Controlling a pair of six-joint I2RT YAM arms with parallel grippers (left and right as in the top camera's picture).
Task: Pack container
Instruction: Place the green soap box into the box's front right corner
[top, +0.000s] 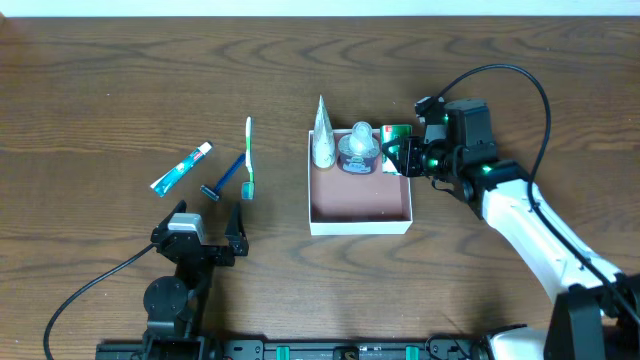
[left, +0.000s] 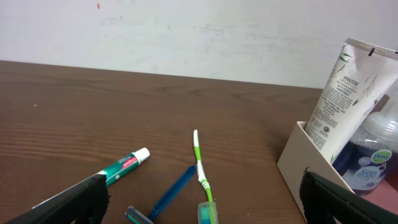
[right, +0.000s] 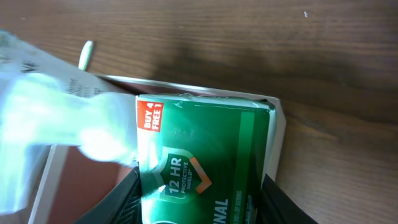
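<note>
Dark brown wood-grain tabletop (top: 120, 80) fills my overhead view, with a pale wall behind it in the left wrist camera. Out on the left lie three loose items, close together but not stacked: a toothpaste tube (top: 182, 167) in teal and white, a blue razor (top: 225, 178) and a slim green-and-white toothbrush (top: 248, 158). Nothing stands between them and the container (top: 360, 227), which sits right of centre, a shallow square box with thin white walls and a pinkish-brown floor. Its near half is bare.

Along its far wall stand a white squeeze tube (top: 322, 135) that tapers to a flat crimped top, and beside it a squat bottle (top: 358, 152) of bluish liquid under a clear domed cap.

At the far right corner is a green carton (right: 205, 155) with glossy printed card (a red offer flash on one corner). My right gripper (top: 405, 155) has it pinched between both dark fingers (right: 127, 199). I cannot tell whether the carton touches the floor.

My left gripper (top: 205, 222) hangs near the razor with its jaws spread wide, holding nothing.
</note>
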